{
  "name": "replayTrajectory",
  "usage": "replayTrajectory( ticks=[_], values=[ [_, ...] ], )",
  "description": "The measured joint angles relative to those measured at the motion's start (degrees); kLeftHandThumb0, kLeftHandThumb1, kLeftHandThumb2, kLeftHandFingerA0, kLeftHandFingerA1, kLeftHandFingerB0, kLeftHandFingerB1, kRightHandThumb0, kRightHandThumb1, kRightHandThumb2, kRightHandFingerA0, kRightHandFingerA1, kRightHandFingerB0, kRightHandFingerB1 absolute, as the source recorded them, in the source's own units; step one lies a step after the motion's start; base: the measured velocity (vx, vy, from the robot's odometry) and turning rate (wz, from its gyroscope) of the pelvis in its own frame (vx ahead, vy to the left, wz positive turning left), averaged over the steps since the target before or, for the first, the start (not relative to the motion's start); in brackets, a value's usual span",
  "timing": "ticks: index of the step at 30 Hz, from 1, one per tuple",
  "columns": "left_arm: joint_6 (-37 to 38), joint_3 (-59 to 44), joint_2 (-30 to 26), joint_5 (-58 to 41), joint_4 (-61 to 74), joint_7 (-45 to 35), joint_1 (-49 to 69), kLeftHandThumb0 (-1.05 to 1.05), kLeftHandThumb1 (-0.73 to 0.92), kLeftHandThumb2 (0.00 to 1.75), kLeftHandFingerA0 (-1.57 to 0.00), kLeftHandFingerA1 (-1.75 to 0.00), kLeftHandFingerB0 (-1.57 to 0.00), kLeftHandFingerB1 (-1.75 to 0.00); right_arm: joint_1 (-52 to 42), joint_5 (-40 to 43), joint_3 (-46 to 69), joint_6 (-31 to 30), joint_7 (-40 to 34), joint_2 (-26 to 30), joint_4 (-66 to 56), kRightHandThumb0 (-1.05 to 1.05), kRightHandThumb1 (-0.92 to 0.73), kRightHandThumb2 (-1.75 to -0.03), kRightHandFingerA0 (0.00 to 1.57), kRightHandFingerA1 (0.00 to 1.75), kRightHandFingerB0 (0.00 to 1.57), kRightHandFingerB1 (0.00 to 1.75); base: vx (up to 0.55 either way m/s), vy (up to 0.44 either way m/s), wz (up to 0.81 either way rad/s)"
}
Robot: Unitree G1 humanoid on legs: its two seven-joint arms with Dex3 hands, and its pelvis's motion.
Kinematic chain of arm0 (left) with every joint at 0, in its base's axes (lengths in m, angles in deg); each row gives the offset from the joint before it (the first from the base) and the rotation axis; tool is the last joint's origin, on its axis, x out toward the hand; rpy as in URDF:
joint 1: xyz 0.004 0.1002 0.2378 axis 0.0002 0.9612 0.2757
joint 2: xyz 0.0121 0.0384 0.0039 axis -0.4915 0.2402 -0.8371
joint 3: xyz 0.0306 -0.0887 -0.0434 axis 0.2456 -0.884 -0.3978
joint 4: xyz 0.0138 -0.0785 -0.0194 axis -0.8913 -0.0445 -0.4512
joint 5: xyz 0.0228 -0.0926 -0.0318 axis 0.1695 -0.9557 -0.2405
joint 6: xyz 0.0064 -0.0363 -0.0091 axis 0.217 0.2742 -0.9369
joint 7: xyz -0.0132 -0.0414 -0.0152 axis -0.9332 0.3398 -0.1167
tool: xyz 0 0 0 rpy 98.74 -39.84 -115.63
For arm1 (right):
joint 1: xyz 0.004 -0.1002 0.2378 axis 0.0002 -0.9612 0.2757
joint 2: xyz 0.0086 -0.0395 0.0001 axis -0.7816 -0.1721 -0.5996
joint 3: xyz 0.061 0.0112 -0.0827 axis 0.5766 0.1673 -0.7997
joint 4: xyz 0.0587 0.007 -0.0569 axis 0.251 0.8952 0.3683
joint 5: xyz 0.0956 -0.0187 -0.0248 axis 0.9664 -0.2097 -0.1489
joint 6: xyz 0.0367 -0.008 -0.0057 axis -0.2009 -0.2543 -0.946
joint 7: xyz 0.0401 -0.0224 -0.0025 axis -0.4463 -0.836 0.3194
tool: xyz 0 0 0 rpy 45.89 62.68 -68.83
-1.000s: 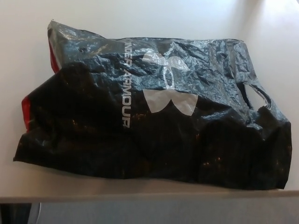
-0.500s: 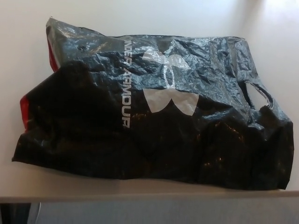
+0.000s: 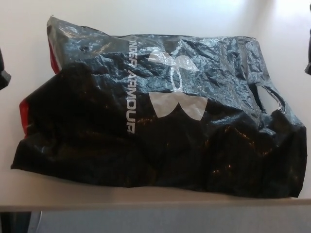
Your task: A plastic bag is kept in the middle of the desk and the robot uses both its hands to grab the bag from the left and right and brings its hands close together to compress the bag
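Two hands at the edges, bag untouched

Two dark slivers show at the picture's borders: the left hand [image 3: 3, 68] at the left edge and the right hand [image 3: 308, 58] at the right edge. So little of each shows that I cannot tell whether their fingers are spread or closed.

Between them, the black plastic bag [image 3: 155, 121] lies flat across the middle of the pale worktop [image 3: 146, 14], wrinkled, logo up, its handle cutout toward the right and red trim at its left end. Both hands stand apart from it, one on each flank, which suits a squeeze from both sides. Judging by this, compression has not begun.
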Motion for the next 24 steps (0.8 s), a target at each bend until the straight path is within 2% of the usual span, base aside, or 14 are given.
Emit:
replayTrajectory(
  ticks=[1,2,3,4,7,8,12,13,14,15,16,17,19,24],
  values=[
    [-0.14,0.01,0.25,-0.01,-0.73,-0.22,0.0,-0.83,0.87,1.22,0.0,-0.14,0.0,-0.13,0.19,0.07,-0.03,0.03,0.15,-0.4,1.71,-0.88,-0.82,-1.23,0.01,0.31,0.0,0.14,0.0,0.0,0.0],
    [-0.64,0.08,0.28,-0.02,-1.55,-0.64,-0.03,-0.89,0.88,1.23,0.0,-0.1,0.0,-0.1,0.57,0.07,-0.16,0.05,0.18,-0.79,3.69,-0.94,-0.9,-0.87,0.0,0.31,0.0,0.13,0.0,0.0,0.0],
    [-1.21,0.11,0.37,-0.05,-2.39,-1.08,-0.11,-0.89,0.88,1.23,0.0,-0.1,0.0,-0.1,0.92,0.05,-0.29,0.06,0.18,-1.03,5.6,-0.94,-0.9,-0.87,0.0,0.31,0.0,0.13,0.0,0.0,0.0],
    [-1.89,0.13,0.52,-0.11,-2.95,-1.51,-0.12,-0.89,0.9,1.24,0.0,-0.1,0.0,-0.09,1.17,0.02,-0.4,0.03,0.16,-1.17,7.13,-0.92,-0.82,-1.23,0.02,0.3,0.0,0.11,0.0,0.0,0.0],
    [-3.57,0.18,0.89,-0.2,-3.78,-2.58,-0.14,-0.82,0.89,1.22,0.0,-0.15,0.0,-0.13,1.9,0.02,-0.45,0.11,0.15,-1.51,10.73,-0.91,-0.81,-1.23,0.01,0.29,0.0,0.12,0.0,0.0,0.0],
    [-4.06,0.18,1.01,-0.2,-4.19,-2.92,-0.26,-0.79,0.8,1.01,0.0,-0.07,0.0,-0.12,2.19,0.04,-0.44,0.3,0.15,-1.72,11.99,-0.89,-0.81,-1.24,0.0,0.28,0.0,0.12,0.0,0.0,0.0],
    [-5.47,0.18,1.37,-0.18,-5.9,-3.81,-0.9,-0.82,0.82,1.07,0.0,-0.11,0.0,-0.13,2.54,0.04,-0.44,0.98,0.14,-2.34,14.84,-0.91,-0.83,-1.25,0.0,0.26,0.0,0.1,0.0,0.0,0.0],
    [-5.87,0.16,1.57,-0.18,-6.32,-3.93,-1.12,-0.77,0.85,1.22,0.0,-0.2,0.0,-0.18,2.56,0.07,-0.39,1.17,0.13,-2.58,15.45,-0.86,-0.86,-1.27,0.0,0.25,0.0,0.13,0.0,0.0,0.0],
    [-5.99,0.13,1.77,-0.2,-6.51,-3.97,-1.21,-0.77,0.92,0.85,0.0,-0.06,0.0,-0.15,2.57,0.07,-0.38,1.29,0.13,-2.74,15.76,-0.87,-0.88,-1.27,0.0,0.24,0.0,0.13,0.0,0.0,0.0],
    [-6.25,0.04,2.21,-0.27,-6.71,-4.02,-1.26,-0.77,0.92,0.85,0.0,-0.06,0.0,-0.15,2.57,0.08,-0.38,1.43,0.13,-2.95,16.19,-0.87,-0.88,-1.27,0.0,0.24,0.0,0.13,0.0,0.0,0.0],
    [-6.64,-0.05,3.01,-0.39,-7.21,-4.15,-1.26,-0.8,0.86,1.2,0.0,-0.2,0.0,-0.16,2.56,0.09,-0.38,1.57,0.12,-3.29,16.77,-0.84,-0.85,-1.26,0.0,0.28,0.0,0.16,0.0,0.0,0.0],
    [-6.83,-0.15,3.59,-0.5,-7.63,-4.22,-1.25,-0.81,0.84,1.2,0.0,-0.2,0.0,-0.16,2.48,0.11,-0.35,1.63,0.09,-3.5,17.04,-0.9,-0.92,-0.91,0.0,0.28,0.0,0.14,0.0,0.0,0.0],
    [-6.89,-0.3,4.76,-0.64,-8.92,-4.3,-1.25,-0.85,0.86,1.19,0.0,-0.16,0.0,-0.13,2.16,0.2,-0.2,1.83,-0.06,-4.21,17.34,-0.87,-0.85,-1.26,0.03,0.3,0.03,0.14,0.0,0.0,0.0],
    [-6.98,-2.31,9.32,-1.92,-11.83,-4.19,-1.01,-0.8,0.88,1.23,0.0,-0.19,0.0,-0.15,0.2,0.88,0.79,1.91,-0.35,-6.75,16.94,-0.91,-0.86,-1.26,0.04,0.3,0.04,0.12,0.0,0.0,0.0]
  ],
)
